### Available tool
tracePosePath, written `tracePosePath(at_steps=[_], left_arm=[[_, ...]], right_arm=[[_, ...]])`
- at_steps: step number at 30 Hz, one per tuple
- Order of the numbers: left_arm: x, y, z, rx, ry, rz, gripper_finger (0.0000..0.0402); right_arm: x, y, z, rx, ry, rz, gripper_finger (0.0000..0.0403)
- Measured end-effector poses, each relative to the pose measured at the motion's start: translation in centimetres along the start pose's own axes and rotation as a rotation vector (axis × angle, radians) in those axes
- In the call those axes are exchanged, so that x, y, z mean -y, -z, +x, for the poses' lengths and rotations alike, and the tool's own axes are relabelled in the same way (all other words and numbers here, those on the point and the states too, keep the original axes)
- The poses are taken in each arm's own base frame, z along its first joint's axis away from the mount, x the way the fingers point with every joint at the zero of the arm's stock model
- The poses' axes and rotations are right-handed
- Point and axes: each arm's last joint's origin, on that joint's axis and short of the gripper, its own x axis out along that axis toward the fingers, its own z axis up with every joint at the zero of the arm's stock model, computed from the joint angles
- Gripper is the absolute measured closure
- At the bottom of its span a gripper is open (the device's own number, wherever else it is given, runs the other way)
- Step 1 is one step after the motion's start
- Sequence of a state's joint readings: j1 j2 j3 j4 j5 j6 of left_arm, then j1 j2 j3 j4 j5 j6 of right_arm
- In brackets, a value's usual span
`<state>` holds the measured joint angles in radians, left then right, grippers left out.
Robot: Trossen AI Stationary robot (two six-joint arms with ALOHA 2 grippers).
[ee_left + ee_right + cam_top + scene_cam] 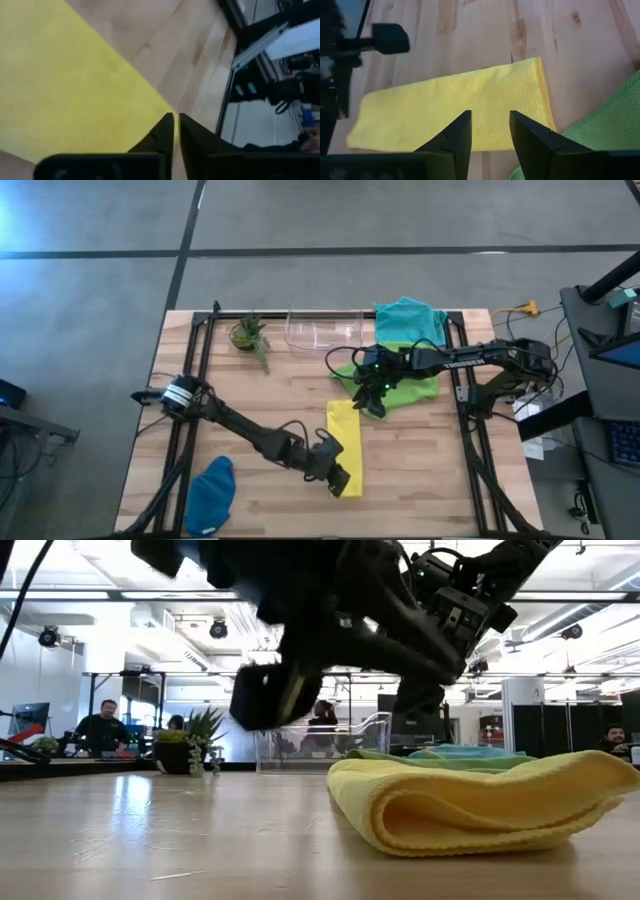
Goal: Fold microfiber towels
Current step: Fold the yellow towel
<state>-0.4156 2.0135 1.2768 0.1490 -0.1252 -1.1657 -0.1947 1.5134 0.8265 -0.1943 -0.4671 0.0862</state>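
High view puts the left gripper [339,477] at the lower middle of the frame, over the near end of the folded yellow towel [345,442]; its fingers [167,132] are pressed together with no cloth visibly between them. At centre right, the right gripper [374,402] hovers with jaws partly apart and empty, between the yellow strip and the lime green towel [412,387]. A teal towel [410,320] lies at upper middle, a blue towel [211,496] at lower left. Bare table [270,380] spreads left of the yellow towel.

Folded towel [345,446] mid-table; second towel [400,385] behind it; third [411,320] beyond, beside bin [322,330].
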Motion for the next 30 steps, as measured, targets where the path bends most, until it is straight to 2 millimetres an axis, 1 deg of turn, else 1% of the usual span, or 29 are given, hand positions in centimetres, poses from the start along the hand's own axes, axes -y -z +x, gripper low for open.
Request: tracePosePath(at_steps=[4, 7, 10, 14, 17, 19, 22, 26, 28, 30], left_arm=[[-2.2, 1.2, 1.9, -0.046, -0.077, -0.032, 0.0400], [-2.9, 1.4, 2.7, -0.044, -0.087, -0.090, 0.0401], [-3.1, 1.4, 2.9, -0.039, -0.088, -0.115, 0.0401], [-3.2, 1.3, 2.9, -0.037, -0.090, -0.123, 0.0401], [-3.2, 1.3, 2.9, -0.037, -0.091, -0.125, 0.0401], [-3.2, 1.3, 2.9, -0.038, -0.091, -0.128, 0.0401], [-3.2, 1.3, 2.9, -0.038, -0.092, -0.129, 0.0401], [-3.2, 1.3, 2.9, -0.039, -0.092, -0.131, 0.0401], [-3.2, 1.3, 2.9, -0.039, -0.093, -0.131, 0.0402], [-3.2, 1.3, 2.9, -0.039, -0.093, -0.131, 0.0402]], right_arm=[[0.7, 0.1, 0.8, -0.012, 0.002, -0.033, 0.0266], [1.5, 0.2, 1.5, -0.034, 0.010, -0.074, 0.0247], [2.2, -0.1, 2.5, -0.049, 0.011, -0.097, 0.0216], [2.9, -1.1, 4.1, -0.067, 0.014, -0.093, 0.0165], [3.8, -1.9, 5.6, -0.093, 0.055, -0.087, 0.0134], [4.4, -2.1, 6.7, -0.131, 0.066, -0.073, 0.0120], [5.1, -2.3, 7.9, -0.211, 0.061, -0.065, 0.0113], [5.6, -2.1, 9.0, -0.319, 0.004, -0.081, 0.0118], [5.6, -1.9, 9.3, -0.332, -0.056, -0.067, 0.0124], [5.6, -1.7, 9.4, -0.335, -0.079, -0.057, 0.0132]])
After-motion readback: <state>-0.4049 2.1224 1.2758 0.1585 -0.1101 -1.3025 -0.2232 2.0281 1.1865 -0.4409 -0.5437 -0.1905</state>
